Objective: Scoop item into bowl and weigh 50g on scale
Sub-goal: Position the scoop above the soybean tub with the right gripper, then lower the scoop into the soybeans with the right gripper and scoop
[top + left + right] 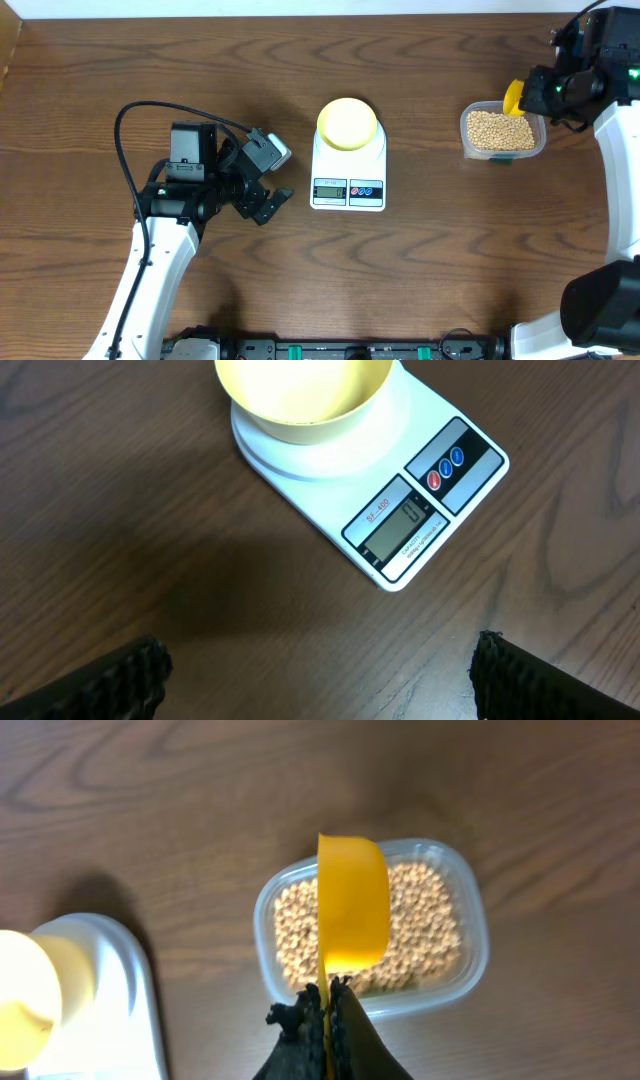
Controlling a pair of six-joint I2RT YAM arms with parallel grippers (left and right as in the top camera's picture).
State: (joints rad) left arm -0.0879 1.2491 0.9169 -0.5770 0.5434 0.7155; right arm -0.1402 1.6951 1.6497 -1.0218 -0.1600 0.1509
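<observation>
The tan beans (500, 128) fill a clear plastic tub (468, 140) at the right; they also show in the right wrist view (425, 925). My right gripper (328, 995) is shut on the thin handle of a yellow scoop (352, 915), held above the beans; the scoop (514, 96) sits over the tub's far right corner. The pale yellow-green bowl (347, 123) stands empty on the white scale (348, 180), also seen in the left wrist view (300, 395) on the scale (330, 480). My left gripper (262, 200) is open and empty, left of the scale.
The scale's display (408, 520) and its three buttons (446, 468) face the table's front edge. The tub's clear rim (475, 935) is just ahead of my right fingers. Brown wooden table (450, 250) all around.
</observation>
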